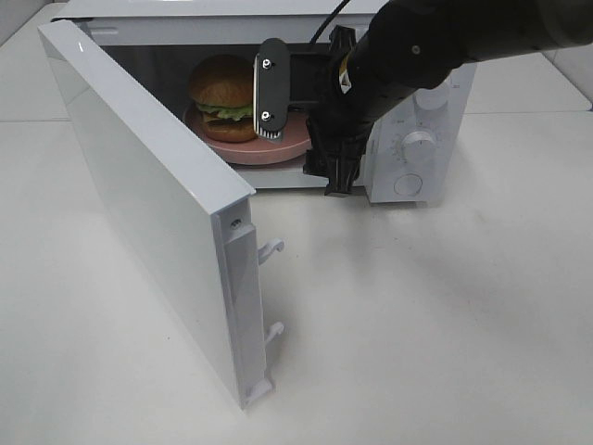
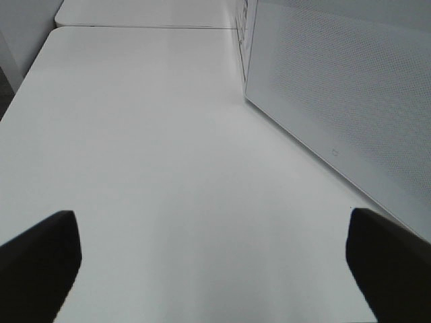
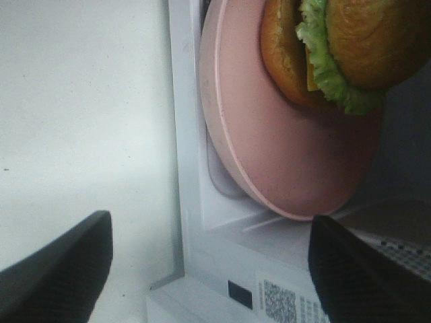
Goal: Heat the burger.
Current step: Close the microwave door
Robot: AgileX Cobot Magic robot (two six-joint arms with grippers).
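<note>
Right end effector (image 1: 301, 130) first, in the high exterior view: its two fingers stand apart at the mouth of the microwave (image 1: 422, 102), clamped on nothing. We see a plain white surface (image 1: 417, 324) carrying the microwave, with the door (image 1: 148, 204) swung wide open toward the left. The burger (image 1: 222, 97) sits upright on a pink plate (image 1: 278, 148) inside the cavity, toward its left half. One finger (image 1: 269, 88) crosses in front of the burger's right edge, while the other hangs lower, by the sill on the right. The black right arm (image 1: 435, 37) comes in from the upper right and bends down into the opening, hiding part of the control panel beside the dials (image 1: 419, 144).

From the left wrist view, we find the left end effector (image 2: 212, 229) with its dark fingers spread wide and only bare white surface between them. The door's dotted panel rises close alongside.

From the right wrist view, the fingers again stand well apart, short of the cavity. We see the plate just past the sill, lying between the lines of the two fingers. One finger is near its rim, but we cannot tell whether it touches. The burger rests on the plate's far side, lettuce frill and cheese showing. A printed label (image 3: 279, 303) sits on the microwave's frame.
</note>
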